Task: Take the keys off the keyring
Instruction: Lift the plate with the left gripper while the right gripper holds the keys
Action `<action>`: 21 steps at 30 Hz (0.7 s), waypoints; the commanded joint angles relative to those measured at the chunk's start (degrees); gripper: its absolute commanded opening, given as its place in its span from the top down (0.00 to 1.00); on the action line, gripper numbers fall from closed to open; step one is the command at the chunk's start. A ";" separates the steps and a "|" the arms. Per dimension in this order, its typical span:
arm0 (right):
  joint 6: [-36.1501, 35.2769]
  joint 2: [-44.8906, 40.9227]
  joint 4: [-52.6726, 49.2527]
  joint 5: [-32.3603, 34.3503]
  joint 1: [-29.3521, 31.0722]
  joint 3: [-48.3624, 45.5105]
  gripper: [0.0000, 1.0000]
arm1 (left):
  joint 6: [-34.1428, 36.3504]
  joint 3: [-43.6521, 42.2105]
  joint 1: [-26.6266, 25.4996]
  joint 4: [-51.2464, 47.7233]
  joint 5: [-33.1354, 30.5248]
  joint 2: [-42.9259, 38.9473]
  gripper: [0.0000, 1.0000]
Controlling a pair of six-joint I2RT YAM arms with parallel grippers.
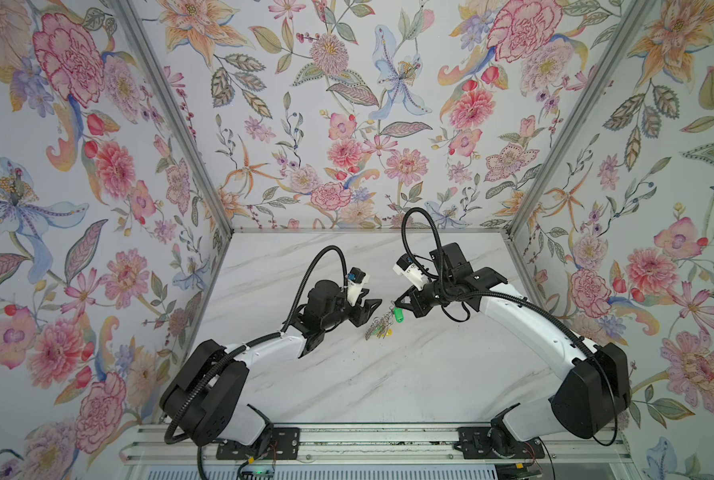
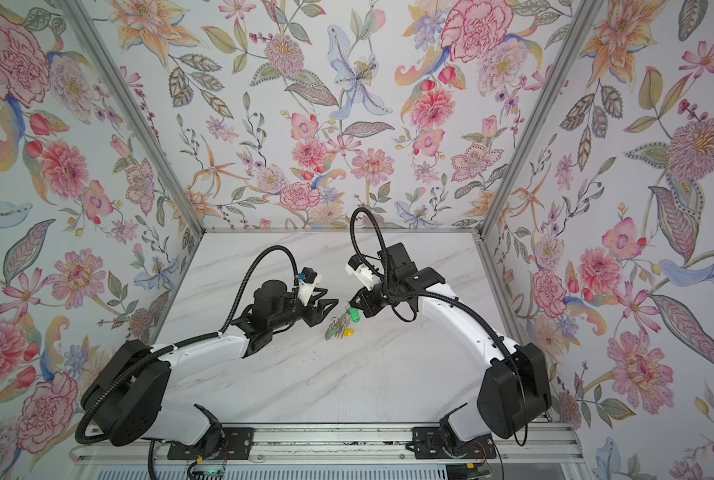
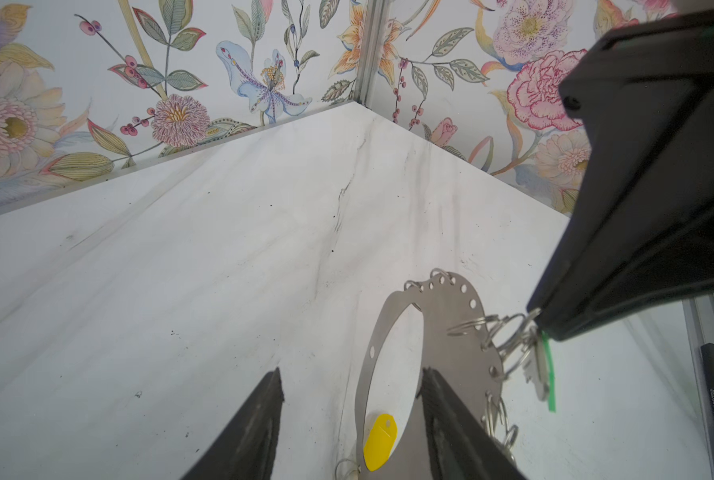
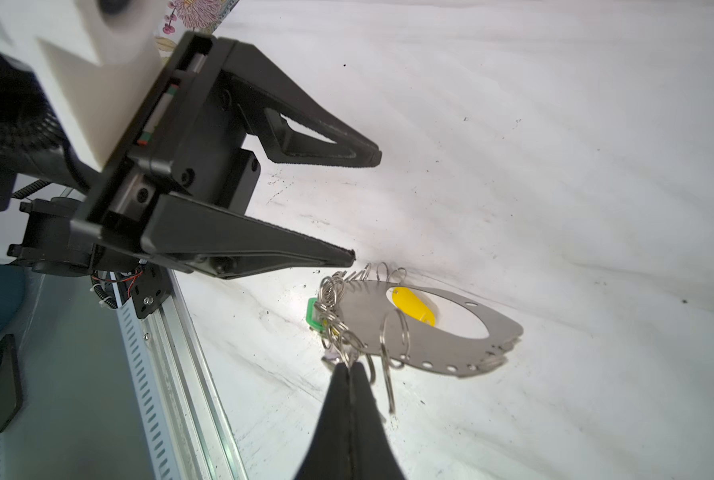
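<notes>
The keyring point(image 1: 376, 326) point(image 2: 335, 327) is a flat grey crescent plate point(image 3: 450, 324) point(image 4: 430, 336) with wire rings along its edge. It hangs tilted over the marble table, and I cannot tell whether its low end touches. My right gripper point(image 1: 395, 301) point(image 2: 350, 304) point(image 4: 351, 366) is shut on one wire ring point(image 3: 513, 322). By that grip hangs a silver key point(image 3: 539, 370) with a green tag point(image 1: 398, 314) point(image 4: 314, 313). A yellow tag point(image 3: 380, 440) point(image 4: 413, 307) shows through the plate's opening. My left gripper point(image 1: 369, 312) point(image 3: 352, 370) stands open just left of the keyring, holding nothing.
Floral walls close in the white marble table point(image 1: 388, 382) at the back and both sides. An aluminium rail point(image 1: 367, 440) runs along the front edge with both arm bases on it. Small dark specks dot the tabletop.
</notes>
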 commanded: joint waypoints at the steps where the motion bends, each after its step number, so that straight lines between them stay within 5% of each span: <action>1: -0.27 0.61 3.02 -2.34 0.78 -0.09 1.00 | -1.11 -0.60 0.48 2.32 1.24 -1.05 0.43; 8: 0.20 0.83 4.64 -6.66 0.95 0.25 1.00 | -1.46 -2.69 0.02 4.67 7.23 -1.25 0.44; 21: 0.28 1.55 4.22 -10.33 -0.16 1.32 1.00 | 0.32 -9.74 -1.45 8.88 3.18 -10.41 0.50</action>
